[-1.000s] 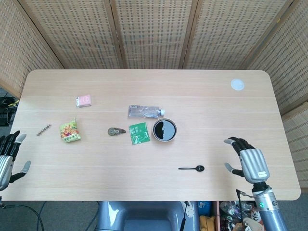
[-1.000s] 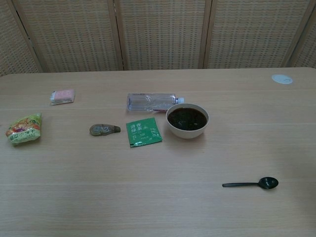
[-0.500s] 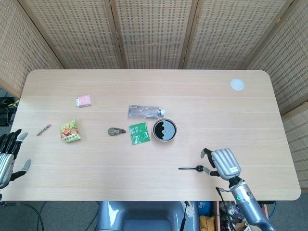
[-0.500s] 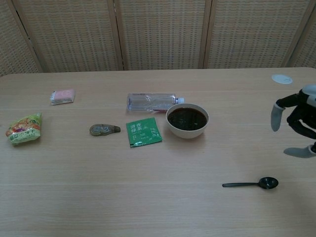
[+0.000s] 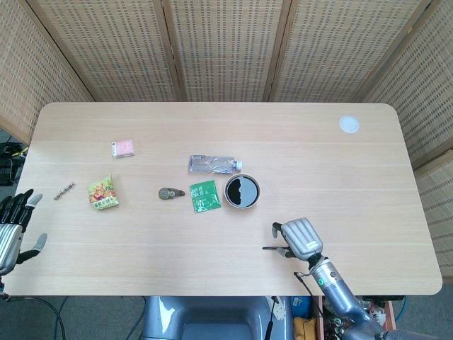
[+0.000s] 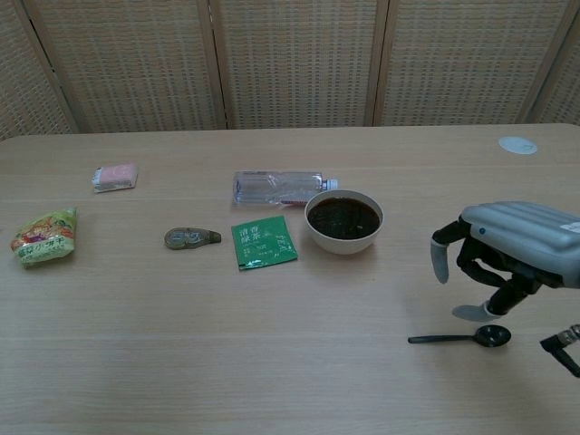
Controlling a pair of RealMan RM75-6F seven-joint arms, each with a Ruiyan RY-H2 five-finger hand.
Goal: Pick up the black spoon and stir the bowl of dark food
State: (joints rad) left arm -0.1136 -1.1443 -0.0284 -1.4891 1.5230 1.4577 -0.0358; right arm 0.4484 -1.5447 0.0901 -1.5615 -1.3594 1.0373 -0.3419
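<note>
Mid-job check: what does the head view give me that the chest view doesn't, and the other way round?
Only the head view shows the left hand, open past the table's left edge, and a small screw-like piece near that edge. Only the chest view shows the side-on gap: the right hand hangs above the black spoon, fingers apart, not holding it, and the bowl of dark food is seen from the side. Both show the spoon, bowl, right hand, water bottle, green packet and snack bag.
</note>
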